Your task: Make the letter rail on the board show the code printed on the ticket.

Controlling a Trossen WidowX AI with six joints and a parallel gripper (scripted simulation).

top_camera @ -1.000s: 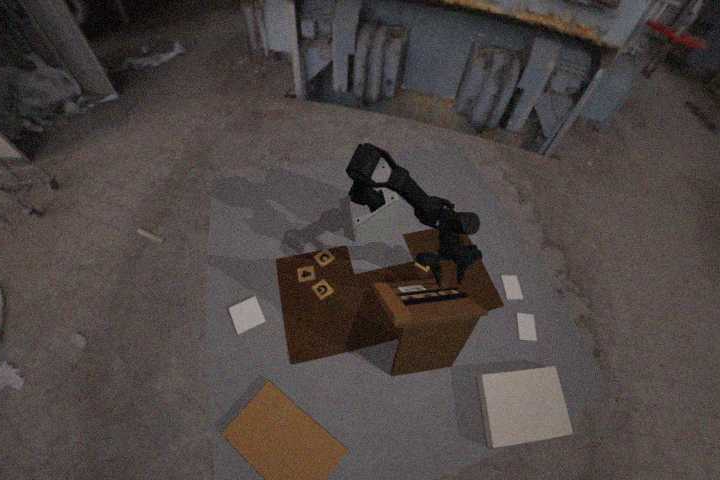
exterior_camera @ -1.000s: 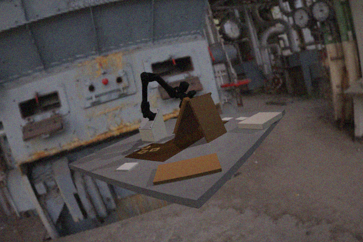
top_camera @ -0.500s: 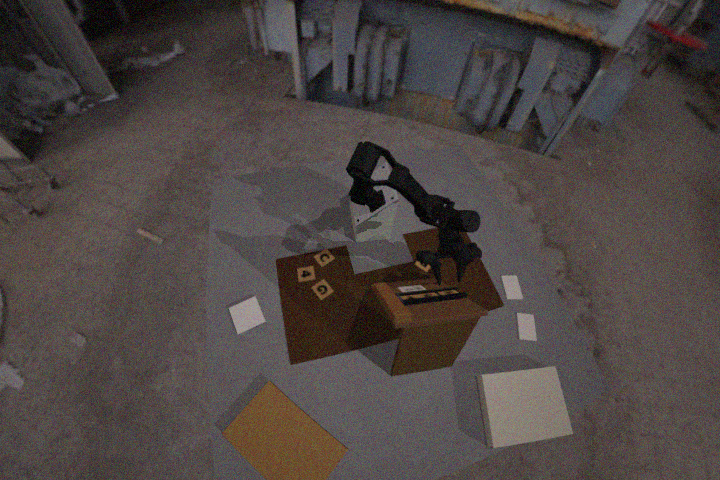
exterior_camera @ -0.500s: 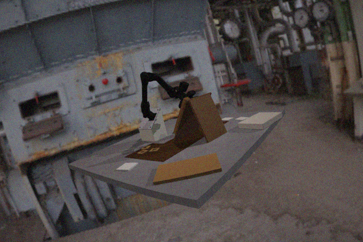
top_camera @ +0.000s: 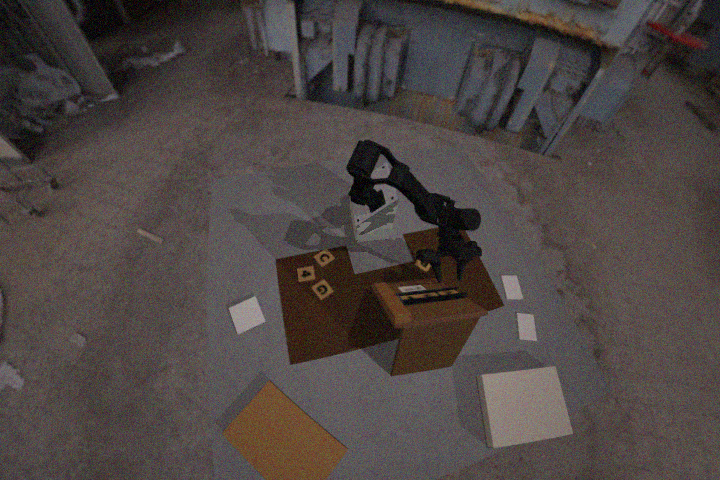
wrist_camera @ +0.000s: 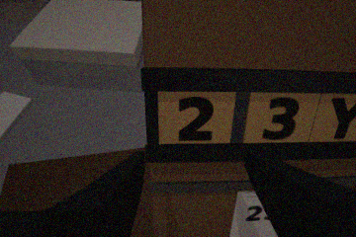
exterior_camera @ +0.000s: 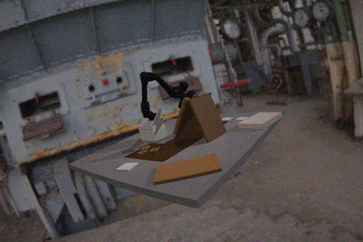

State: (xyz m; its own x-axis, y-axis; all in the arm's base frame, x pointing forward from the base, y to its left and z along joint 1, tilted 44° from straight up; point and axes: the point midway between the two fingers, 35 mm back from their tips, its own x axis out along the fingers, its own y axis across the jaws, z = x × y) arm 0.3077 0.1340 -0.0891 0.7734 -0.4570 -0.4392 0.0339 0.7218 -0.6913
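Note:
The letter rail runs along the top of the brown sloping board. In the wrist view, the 2 tile sits by the rail's left end. A dark gap separates it from the 3 tile, which touches the Y tile; anything further right is out of view. The ticket is partly hidden by a finger; a 2 is readable. Loose tiles C, 4 and G lie together; another tile lies near my gripper. My gripper is open and empty beside the 2 tile.
A dark brown mat lies under the board. An orange slab, a cream box and a white card lie on the grey counter. Two more cards lie right of the mat.

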